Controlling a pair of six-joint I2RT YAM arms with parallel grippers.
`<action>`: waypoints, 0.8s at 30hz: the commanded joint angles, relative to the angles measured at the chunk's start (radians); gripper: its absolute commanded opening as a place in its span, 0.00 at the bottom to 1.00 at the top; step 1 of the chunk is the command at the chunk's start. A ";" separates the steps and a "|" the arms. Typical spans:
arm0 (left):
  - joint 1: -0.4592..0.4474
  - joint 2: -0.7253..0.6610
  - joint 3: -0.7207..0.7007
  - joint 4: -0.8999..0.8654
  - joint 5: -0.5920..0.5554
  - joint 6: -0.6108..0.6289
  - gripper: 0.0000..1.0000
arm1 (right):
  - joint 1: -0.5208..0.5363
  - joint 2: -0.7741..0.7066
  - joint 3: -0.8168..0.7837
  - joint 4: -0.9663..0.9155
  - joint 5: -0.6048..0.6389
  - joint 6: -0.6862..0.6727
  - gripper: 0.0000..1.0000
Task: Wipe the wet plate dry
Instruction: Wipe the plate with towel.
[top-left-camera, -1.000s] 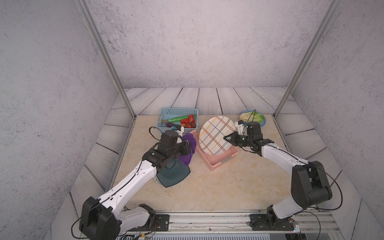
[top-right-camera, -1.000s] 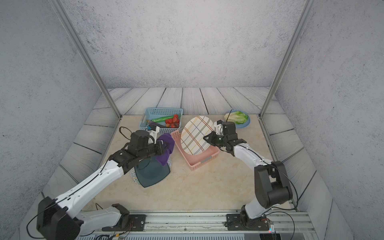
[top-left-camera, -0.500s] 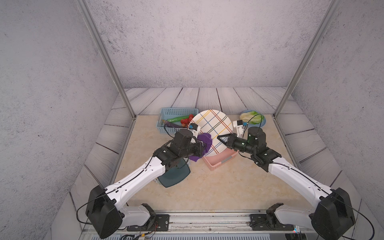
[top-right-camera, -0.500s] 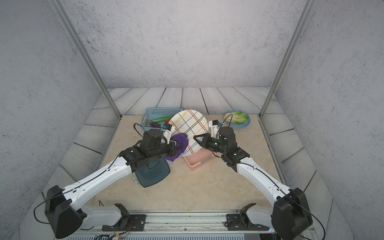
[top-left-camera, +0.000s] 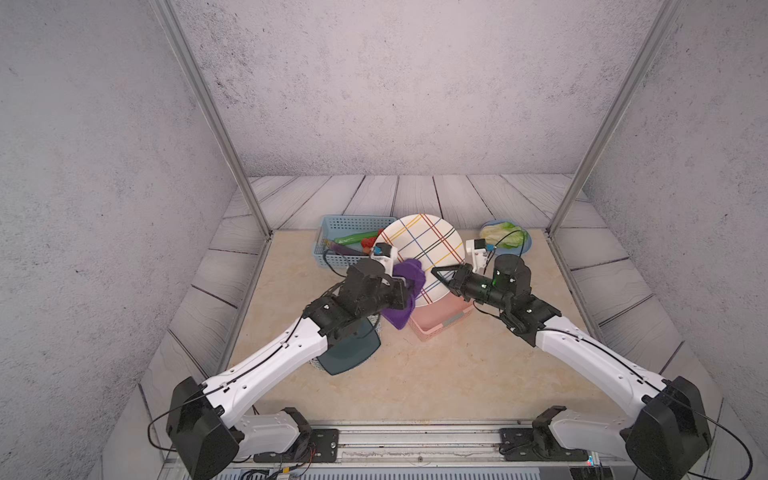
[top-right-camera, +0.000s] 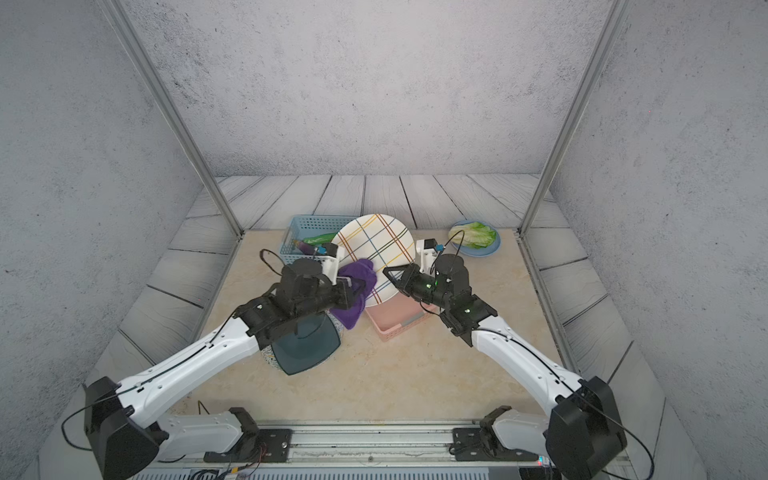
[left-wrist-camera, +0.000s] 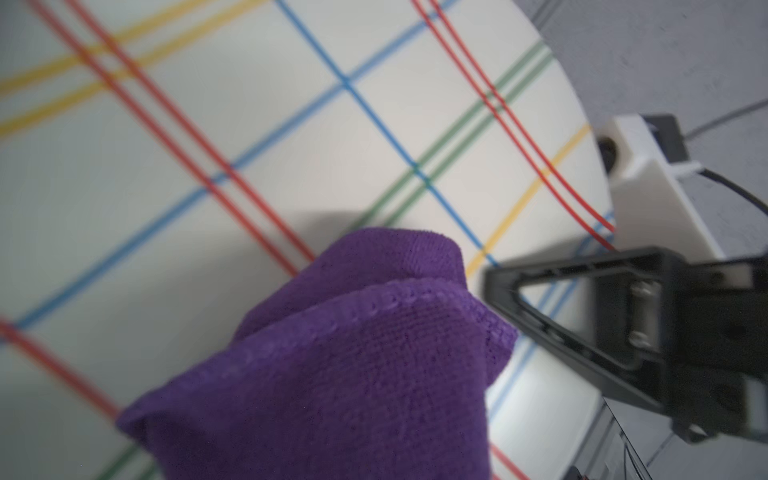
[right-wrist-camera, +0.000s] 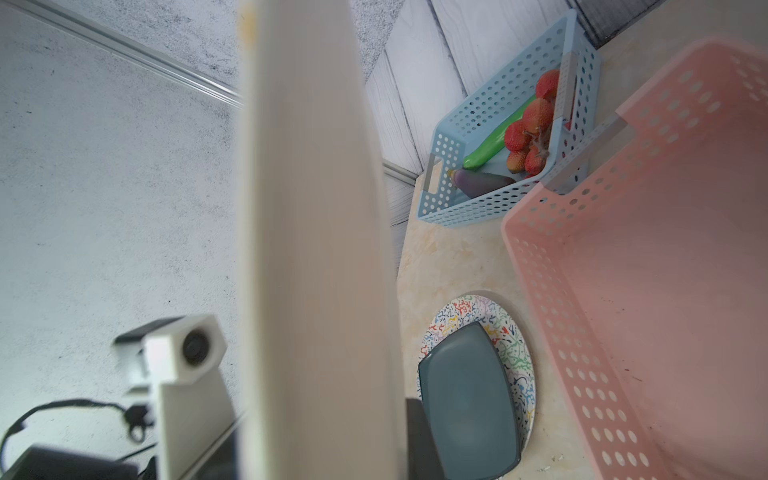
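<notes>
**Q:** What is shown, and how many of each?

**A:** Two arms. One plate (top-left-camera: 424, 241), white with coloured crossing stripes. One purple cloth (top-left-camera: 409, 276). Two baskets on the table (top-left-camera: 415, 386): a pink basket (top-left-camera: 440, 322) and a blue basket (top-left-camera: 345, 226) that holds a cucumber (right-wrist-camera: 494, 143), an aubergine (right-wrist-camera: 482, 183) and a cluster of red fruit (right-wrist-camera: 528, 137). One dark dish (top-left-camera: 349, 353) lies on a speckled plate (right-wrist-camera: 515, 345). One blue plate (top-left-camera: 521, 247) at the far right carries a lettuce (top-left-camera: 505, 237).

**Q:** Where is the plate, and which way does it face?

**A:** It is held off the table, over the far side of the pink basket, between the two grippers. It stands nearly on edge, with the striped face turned toward the left arm and the camera head. Being round, it has no long axis. The right wrist view shows it edge-on.

**Q:** How do the jaws stand?

**A:** The right gripper (top-left-camera: 436, 272) pinches the plate's rim on its own side, one finger (left-wrist-camera: 540, 299) lying over the striped face. The left gripper (top-left-camera: 405, 286) is pressed together on the cloth, and the bunched cloth lies against the lower part of the face.

**Q:** What is hidden or unclear?

**A:** The cloth covers the left fingertips. The plate's lower rim is partly behind the cloth and grippers, but the plate is held clear of the pink basket. The plate covers part of the blue basket in both top views, and the left arm covers most of the speckled plate. Wetness on the plate cannot be made out.
</notes>
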 joint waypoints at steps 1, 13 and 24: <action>0.126 0.006 -0.029 -0.186 -0.015 0.050 0.00 | 0.082 -0.128 0.022 0.253 -0.189 -0.037 0.00; -0.031 0.118 0.131 -0.243 0.225 0.327 0.00 | 0.204 -0.109 0.004 0.327 -0.166 -0.121 0.00; 0.121 -0.073 -0.045 -0.224 0.119 0.136 0.00 | 0.129 -0.108 0.120 0.189 -0.206 -0.147 0.00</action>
